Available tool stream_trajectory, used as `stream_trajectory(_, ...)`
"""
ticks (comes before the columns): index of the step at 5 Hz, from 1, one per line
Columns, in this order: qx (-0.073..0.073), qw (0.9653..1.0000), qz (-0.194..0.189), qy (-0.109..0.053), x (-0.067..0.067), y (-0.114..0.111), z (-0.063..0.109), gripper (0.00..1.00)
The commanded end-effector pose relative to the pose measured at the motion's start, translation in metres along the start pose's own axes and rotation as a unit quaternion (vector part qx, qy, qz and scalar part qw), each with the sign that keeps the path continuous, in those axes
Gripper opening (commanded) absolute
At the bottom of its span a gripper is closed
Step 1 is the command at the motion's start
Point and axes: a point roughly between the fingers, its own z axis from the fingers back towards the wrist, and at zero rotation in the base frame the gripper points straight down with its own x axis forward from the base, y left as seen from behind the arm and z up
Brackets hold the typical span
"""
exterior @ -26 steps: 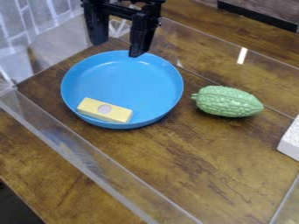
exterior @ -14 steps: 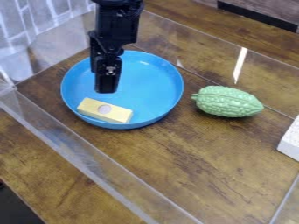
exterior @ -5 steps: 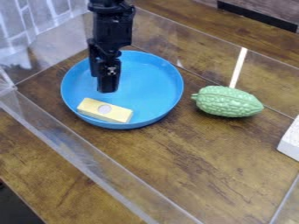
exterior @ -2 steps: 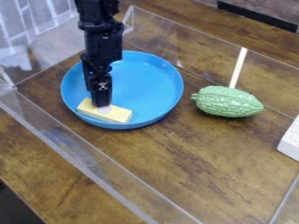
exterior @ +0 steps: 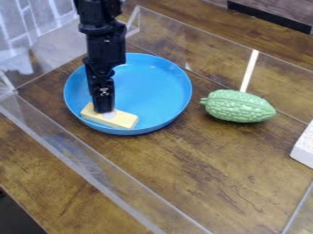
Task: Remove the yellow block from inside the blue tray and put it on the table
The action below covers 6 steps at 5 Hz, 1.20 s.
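- A clear sheet or panel (exterior: 73, 160) slopes across the left and lower-left of the view; its bright edge runs diagonally over the tabletop from the left side towards the bottom, passing close to the dish's near-left rim.
- The dark brown wood-grain table (exterior: 171, 174), glossy and reflective, shows bare surface in front of the dish and across the lower middle of the picture.
- The large round shallow bright blue plastic tray (exterior: 166, 87) sits left of centre. Its raised rim is unbroken all round, and the right half of its floor is bare.
- The black robot gripper (exterior: 104, 99) hangs from the top of the frame, pointing straight down into the left part of the tray. Its fingers stand apart, unclenched, holding nothing. The tips are low over the tray floor, right over the middle of the block; whether they touch it cannot be told.
- The small flat rectangular yellow block (exterior: 113, 117) lies inside the tray on its near-left floor, close to the rim, its long side running roughly along the rim. Its upper left part is hidden behind the fingers.
- Bare table separates the tray's right rim from a bumpy green gourd (exterior: 239, 106) lying on its side.
- A thin pale stick-like streak (exterior: 250, 69) rises behind the gourd.
- A white object (exterior: 305, 144) is cut off by the right edge.
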Motion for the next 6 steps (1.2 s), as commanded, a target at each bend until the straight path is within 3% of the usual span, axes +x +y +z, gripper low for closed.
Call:
stream_trajectory(1,0.005,0.9999,-0.009,-0.003,-0.001,0.000,-0.010,1.00)
stream_trajectory(3,0.008,0.9992,-0.038,-0.011,0.003,-0.016,-0.012,1.00)
stream_trajectory(6,0.016,0.9957,-0.088,-0.023,0.013,-0.016,-0.017,1.00)
